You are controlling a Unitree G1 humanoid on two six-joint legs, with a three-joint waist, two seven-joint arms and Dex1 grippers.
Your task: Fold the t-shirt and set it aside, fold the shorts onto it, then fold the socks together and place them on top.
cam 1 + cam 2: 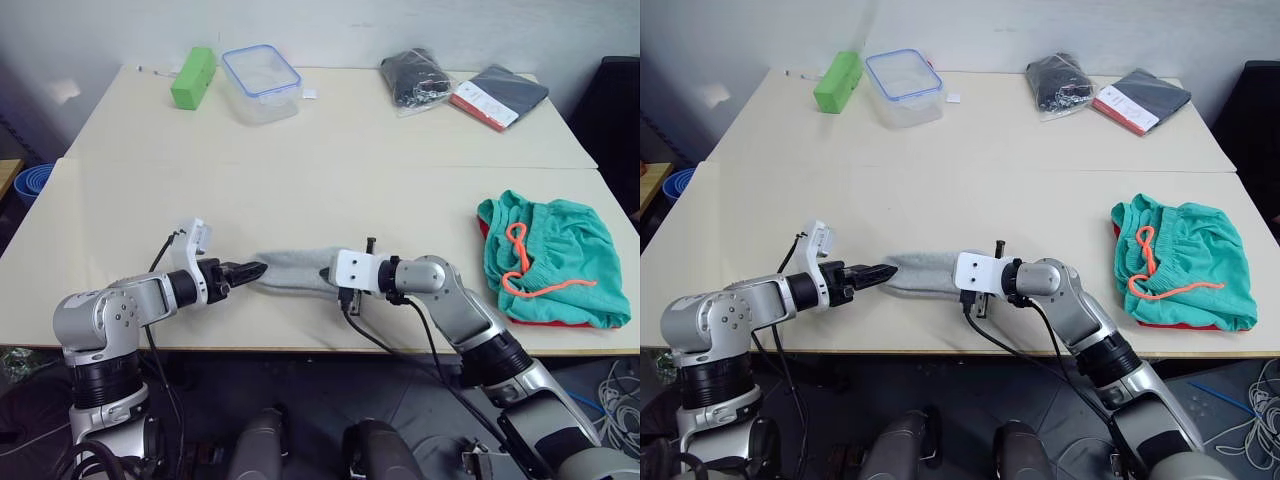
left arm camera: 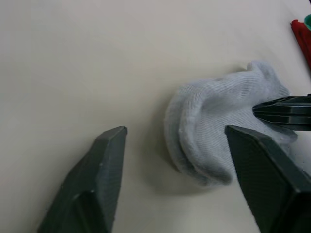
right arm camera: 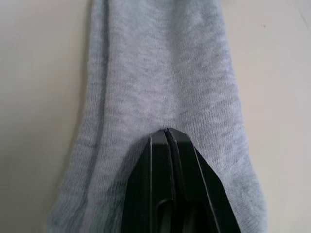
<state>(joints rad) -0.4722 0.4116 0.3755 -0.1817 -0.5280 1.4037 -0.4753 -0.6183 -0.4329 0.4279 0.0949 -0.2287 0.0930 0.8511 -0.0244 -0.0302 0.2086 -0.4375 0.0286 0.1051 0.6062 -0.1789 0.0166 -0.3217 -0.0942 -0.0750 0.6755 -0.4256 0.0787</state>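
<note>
left fingers (image 2: 112, 165): open, straddling the socks' (image 1: 292, 272) end
right gripper (image 3: 167, 141): pinched on socks
risk: layers could slip apart

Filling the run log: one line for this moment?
stage: socks | left hand open at socks | right hand shut on socks | shorts folded over t-shirt

Two cream tables (image 1: 330, 140) butted together before a pale wall (image 1: 330, 25).
</note>
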